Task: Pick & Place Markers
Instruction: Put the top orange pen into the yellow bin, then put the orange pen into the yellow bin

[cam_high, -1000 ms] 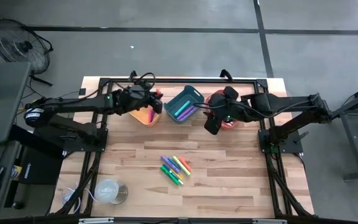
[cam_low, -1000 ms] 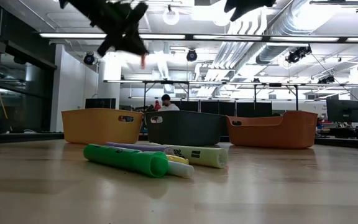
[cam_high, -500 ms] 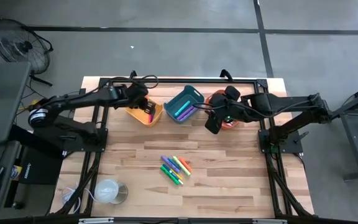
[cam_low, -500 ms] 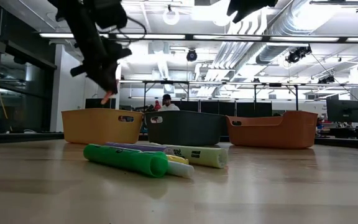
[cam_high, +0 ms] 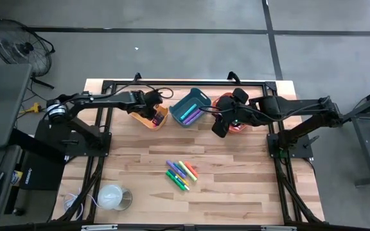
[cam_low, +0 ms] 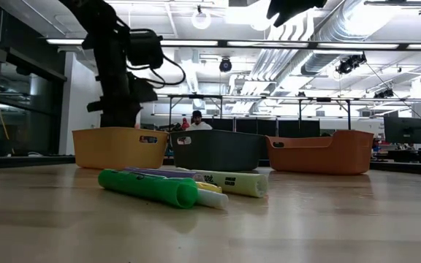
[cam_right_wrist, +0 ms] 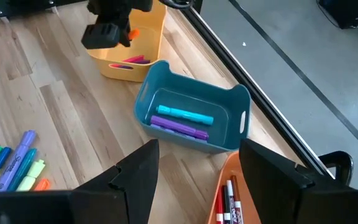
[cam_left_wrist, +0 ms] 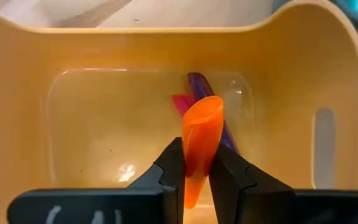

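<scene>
My left gripper (cam_left_wrist: 197, 177) points down into the yellow bin (cam_left_wrist: 73, 137), shut on an orange marker (cam_left_wrist: 201, 140). A purple marker (cam_left_wrist: 199, 84) and a pink marker (cam_left_wrist: 180, 102) lie on that bin's floor. In the high view this gripper (cam_high: 153, 113) stands over the yellow bin (cam_high: 148, 120). Several loose markers (cam_high: 180, 173) lie on the table's middle. My right gripper (cam_right_wrist: 197, 180) hangs open, high above the orange bin (cam_high: 236, 125), beside the teal bin (cam_high: 190, 108). My left gripper pinches the orange marker between its two fingers (cam_left_wrist: 171, 171), which lie along it. The marker's free end (cam_left_wrist: 205, 111) sticks out past the fingertips toward the bin floor. The fingers come from above, pointing down into the yellow bin. The marker hangs clear of the floor.
Three bins stand in a row near the far edge: yellow, teal (cam_right_wrist: 191, 118) with teal and purple markers, and orange (cam_right_wrist: 232, 196) with red markers. A white round cup (cam_high: 112, 196) sits near the near left corner. Bare wood lies around the loose markers (cam_low: 174, 186).
My left gripper, carrying the orange marker, has come down from high above the table, moved a little toward the left edge, and tipped until its fingers point down inside the yellow bin. It has stayed shut on the marker.
</scene>
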